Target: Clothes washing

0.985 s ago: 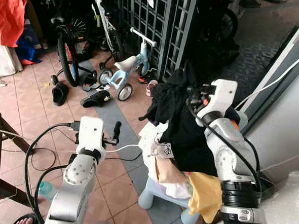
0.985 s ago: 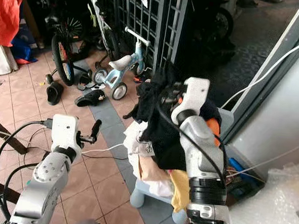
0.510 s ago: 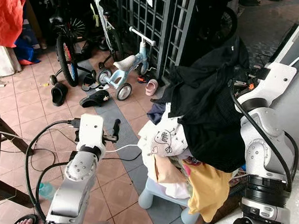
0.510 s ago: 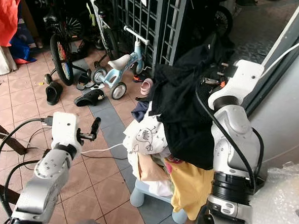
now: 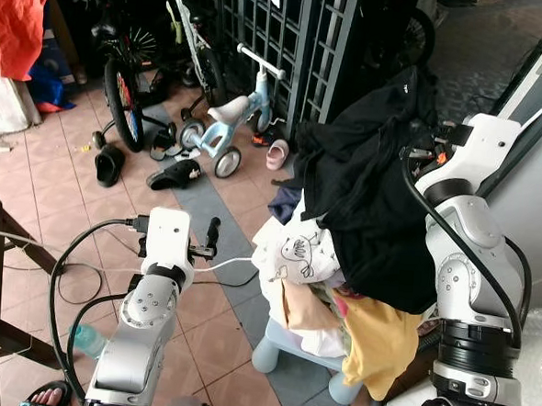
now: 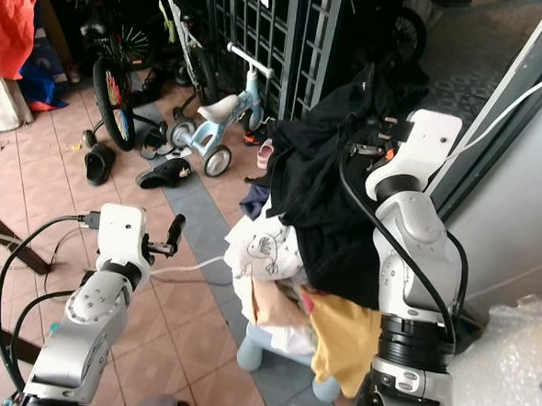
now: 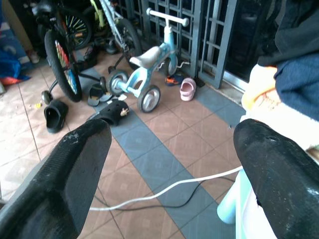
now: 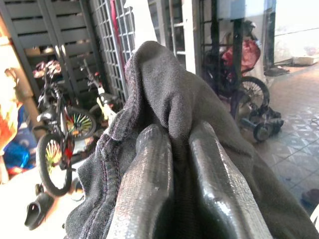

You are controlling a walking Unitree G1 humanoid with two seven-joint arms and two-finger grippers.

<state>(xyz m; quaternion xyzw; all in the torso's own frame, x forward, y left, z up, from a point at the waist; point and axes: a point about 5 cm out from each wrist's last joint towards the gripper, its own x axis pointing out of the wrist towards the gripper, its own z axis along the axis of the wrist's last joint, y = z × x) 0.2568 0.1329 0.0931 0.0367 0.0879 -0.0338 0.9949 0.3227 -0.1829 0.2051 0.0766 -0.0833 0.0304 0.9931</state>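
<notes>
A: In this figure, what did we record of the right gripper (image 8: 169,184)?

B: Its two black fingers (image 8: 144,189) were pinched together on a fold of the black garment (image 5: 371,218), which we held raised above the laundry pile (image 5: 312,279). The cloth draped down from the right gripper and over the other clothes.

A: And where did the pile sit?

B: On a pale blue stool (image 5: 285,346), between our two arms. A white printed piece (image 5: 295,255) lay near its top, and a yellow piece (image 5: 377,343) hung at its right side.

A: And the left gripper (image 7: 169,164)?

B: Its fingers (image 7: 82,154) stood wide apart, holding nothing, just left of the pile, above the tiled floor (image 5: 51,190) and a white cable (image 7: 164,186).

A: How did we judge the step should be done?

B: We judged it best to lift the garment until its hem cleared the pile, so nothing else dragged off the stool. The pinch held only a thin fold, so we advised a slow, steady carry. The free left gripper could steady the pile or gather the trailing cloth.
</notes>
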